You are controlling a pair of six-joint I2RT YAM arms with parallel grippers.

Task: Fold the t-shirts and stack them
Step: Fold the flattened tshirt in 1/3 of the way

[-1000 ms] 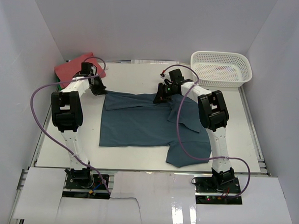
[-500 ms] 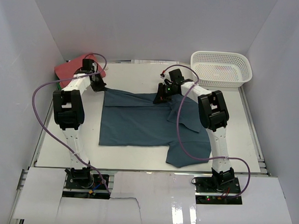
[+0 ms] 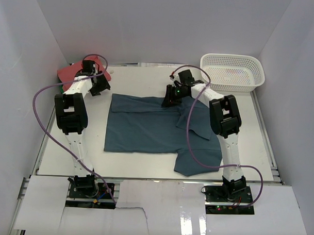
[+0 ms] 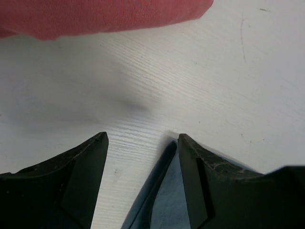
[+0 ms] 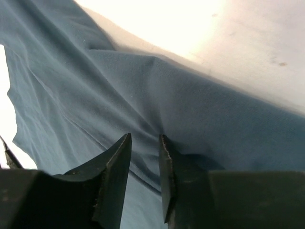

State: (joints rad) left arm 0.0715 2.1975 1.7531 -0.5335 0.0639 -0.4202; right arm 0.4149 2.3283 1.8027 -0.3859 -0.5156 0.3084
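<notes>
The dark teal t-shirt [image 3: 146,128] lies spread on the white table [image 3: 143,78], its top edge folded over into a band. My left gripper [image 3: 98,87] hangs open just beyond the shirt's top left corner, holding nothing. In the left wrist view that gripper [image 4: 141,143] shows bare table between its fingers and the teal corner [image 4: 164,195] beside the right finger. The coral-red t-shirt [image 3: 70,73] lies folded at the back left, and its red cloth [image 4: 95,16] lies just ahead of the left jaws. My right gripper [image 3: 168,101] sits on the teal shirt's top edge; its jaws [image 5: 145,138] stand slightly apart over wrinkled teal cloth [image 5: 95,90].
A white lattice basket [image 3: 232,72] stands at the back right corner. White walls close in the table on the left, back and right. One sleeve of the teal shirt [image 3: 199,160] reaches toward the right arm's base.
My left gripper has let go of the teal shirt's top left corner and drawn back-left toward the red shirt. The corner now lies flat. The right arm has barely moved.
</notes>
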